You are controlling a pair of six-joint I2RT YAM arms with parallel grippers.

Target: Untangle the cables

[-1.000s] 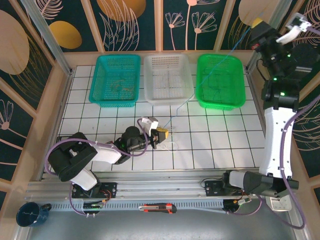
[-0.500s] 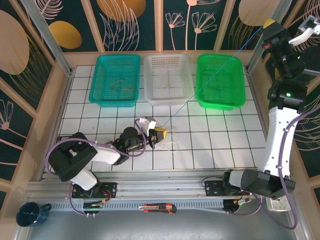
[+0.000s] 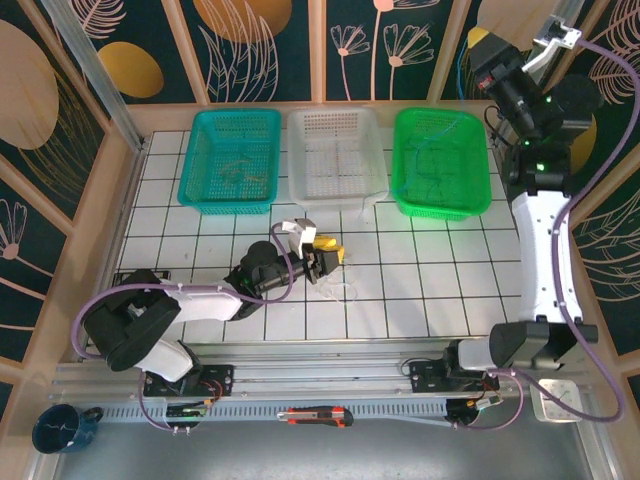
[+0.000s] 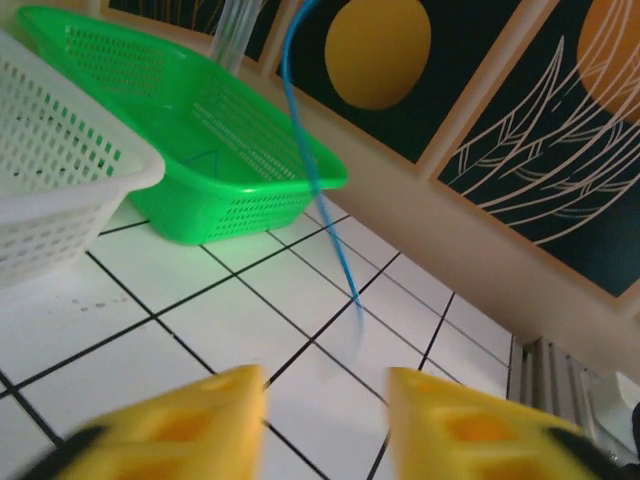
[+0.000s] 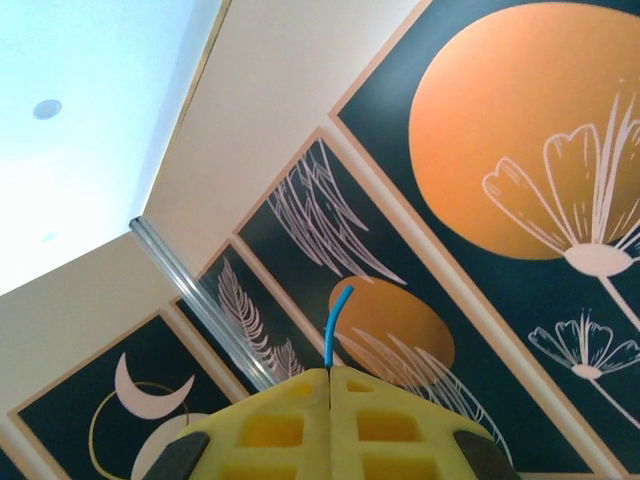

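Note:
My right gripper (image 3: 482,42) is raised high at the back right, above the green basket's far corner. In the right wrist view that gripper (image 5: 330,372) is shut on the blue cable (image 5: 335,325), a short stub of which sticks out past the fingertips. In the left wrist view the blue cable (image 4: 311,170) hangs down in front of the green basket, its free end just above a tile. My left gripper (image 3: 326,258) lies low over the middle tiles. Its yellow fingers (image 4: 200,415) stand apart with nothing between them. A thin whitish cable (image 3: 345,290) loops on the tile beside it.
Three baskets line the back: teal (image 3: 230,160), white (image 3: 335,155) and green (image 3: 440,160), with dark cords in the green one. Wooden walls close in the tiled table. A box cutter (image 3: 315,415) and a mug (image 3: 60,428) lie below the front rail.
My left gripper has opened and let go of the blue cable. The right arm swung slightly to the left, pulling the cable off the tiles so it hangs loose.

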